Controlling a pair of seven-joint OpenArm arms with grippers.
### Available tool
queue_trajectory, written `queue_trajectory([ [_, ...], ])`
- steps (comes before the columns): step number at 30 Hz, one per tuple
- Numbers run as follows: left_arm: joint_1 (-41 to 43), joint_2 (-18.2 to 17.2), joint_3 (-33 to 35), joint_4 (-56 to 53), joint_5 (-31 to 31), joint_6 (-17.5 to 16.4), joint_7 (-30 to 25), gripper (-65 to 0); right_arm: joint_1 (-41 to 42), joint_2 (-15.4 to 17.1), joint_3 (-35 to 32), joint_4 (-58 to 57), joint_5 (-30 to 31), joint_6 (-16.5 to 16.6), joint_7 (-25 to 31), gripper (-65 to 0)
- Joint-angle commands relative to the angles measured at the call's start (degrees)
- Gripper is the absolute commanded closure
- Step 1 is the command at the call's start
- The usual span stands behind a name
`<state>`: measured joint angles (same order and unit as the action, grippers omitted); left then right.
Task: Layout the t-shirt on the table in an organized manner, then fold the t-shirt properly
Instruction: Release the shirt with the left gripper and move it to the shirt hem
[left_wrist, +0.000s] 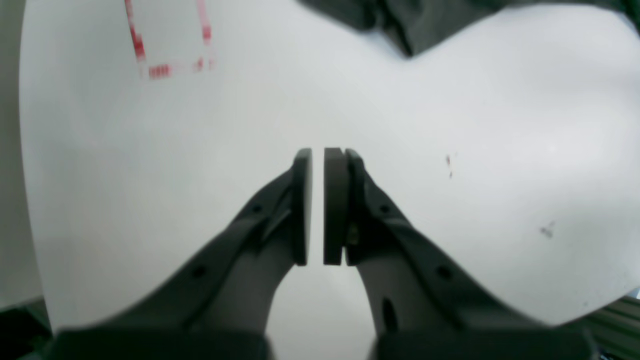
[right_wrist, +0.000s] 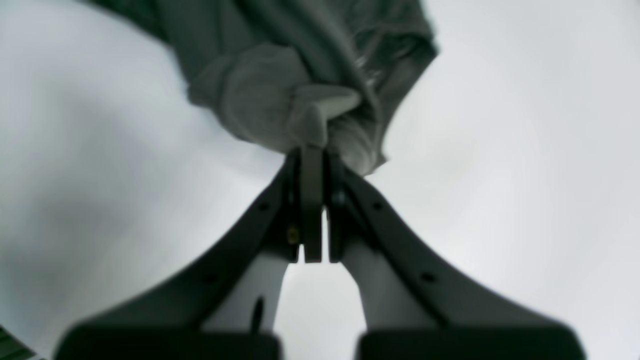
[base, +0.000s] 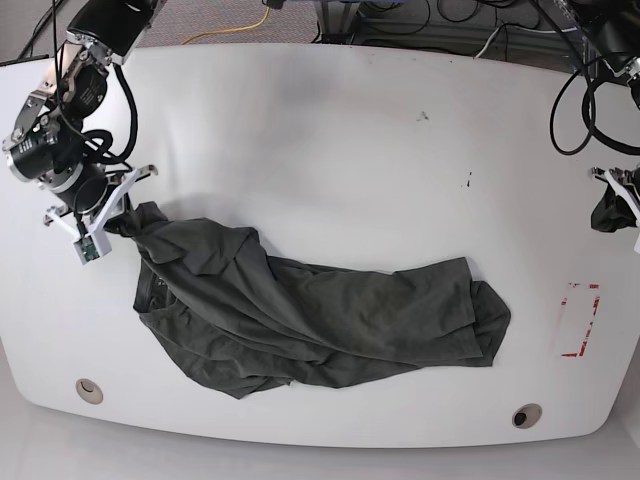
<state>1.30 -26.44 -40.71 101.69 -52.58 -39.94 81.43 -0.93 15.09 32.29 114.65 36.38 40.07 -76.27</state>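
Pinching a bunched corner of the t-shirt (base: 320, 320), right end effector (right_wrist: 312, 150) clamped; left end effector (left_wrist: 317, 155) nearly closed, empty, above desk (base: 350, 150).

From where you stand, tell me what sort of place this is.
Probably a robotics lab or test bench: a white table marked with a red tape rectangle, loose cables trailing behind it, and robot arms working a t-shirt, the right gripper pinching its edge.

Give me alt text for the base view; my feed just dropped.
A dark grey t-shirt lies crumpled and stretched across the white table, unfolded. The right gripper, at the view's left, is shut on the shirt's upper-left corner; the left gripper sits at the far right edge, above a red tape rectangle.
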Motion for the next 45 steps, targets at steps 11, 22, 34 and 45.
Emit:
queue_trajectory([
  [11,-0.82,3.62,1.9,-0.37,-0.74,-0.06,-2.7,-7.8,-5.36,-0.81,-0.07,1.0,0.94,-0.07,5.19,0.0],
  [22,-14.36,10.48,5.5,-15.23,6.47,7.9,-5.43,-36.1,-5.09,-0.81,-0.25,0.73,0.85,-0.07,5.37,0.0],
  [34,-21.12,13.56,14.55,-30.17,13.15,6.67,-16.86,-38.2,-5.09,-0.81,-0.25,0.73,0.85,-0.07,5.37,0.0],
  [45,-23.76,16.72,14.91,-40.72,14.99,9.57,-21.6,-38.3,-5.09,-0.63,-0.16,0.73,0.85,-0.07,5.37,0.0],
])
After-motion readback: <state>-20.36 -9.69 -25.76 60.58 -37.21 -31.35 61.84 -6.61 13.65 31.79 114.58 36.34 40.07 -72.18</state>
